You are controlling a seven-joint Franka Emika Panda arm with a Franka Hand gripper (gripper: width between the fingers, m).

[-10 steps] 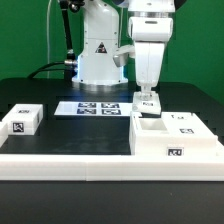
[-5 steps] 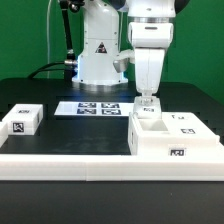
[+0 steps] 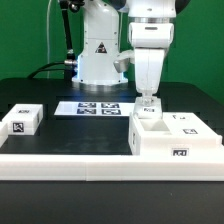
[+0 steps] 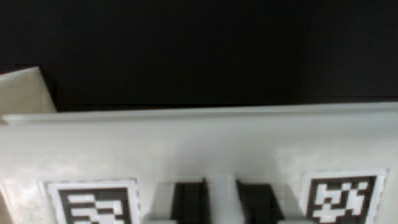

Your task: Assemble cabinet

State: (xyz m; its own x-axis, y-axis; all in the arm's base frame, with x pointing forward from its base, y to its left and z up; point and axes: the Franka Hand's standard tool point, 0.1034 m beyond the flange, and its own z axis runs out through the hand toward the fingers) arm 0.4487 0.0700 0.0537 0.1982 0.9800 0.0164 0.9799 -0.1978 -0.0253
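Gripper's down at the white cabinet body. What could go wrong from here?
1. The gripper is only at the far edge of the cabinet body; an off-centre lift may tilt it.
2. The wrist view doesn't show whether the grip is firm, so the part could slip.

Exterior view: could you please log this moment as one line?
gripper at far edge of cabinet body | grip state unclear | small tagged block apart, exterior view's left

Glossy white arm (image 3: 148, 45) with pale claw (image 3: 148, 101), black triangular sticker (image 3: 100, 49) on its base (image 3: 95, 68), black cables (image 3: 66, 35).
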